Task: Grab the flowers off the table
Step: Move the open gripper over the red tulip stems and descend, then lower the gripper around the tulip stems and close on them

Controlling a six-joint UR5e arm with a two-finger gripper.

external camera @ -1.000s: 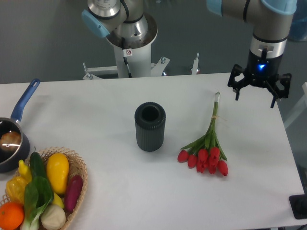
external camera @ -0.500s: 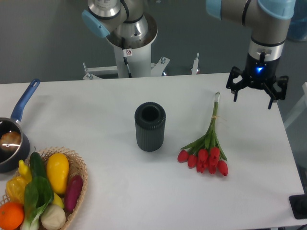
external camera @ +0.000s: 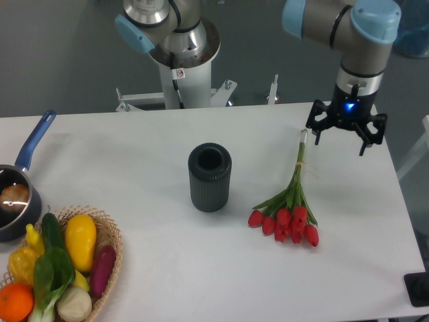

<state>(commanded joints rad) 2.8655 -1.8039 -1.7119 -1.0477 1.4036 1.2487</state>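
Robot hand point(external camera: 339, 136), fingers wide apart w/ nothing in it, hangs at 1 o'clock from flowers point(external camera: 288, 206) lying on tabletop point(external camera: 134, 154).

Bare table point(external camera: 348, 201) all around the flowers point(external camera: 289, 201), approach from above unobstructed. Nearest obstacle: dark ribbed vase point(external camera: 210, 177), upright, well left of the blooms. Wicker basket point(external camera: 113, 237) and saucepan point(external camera: 15, 194) sit far left. Gripper point(external camera: 343, 131), fingers spread, hangs just right of the stem tips.
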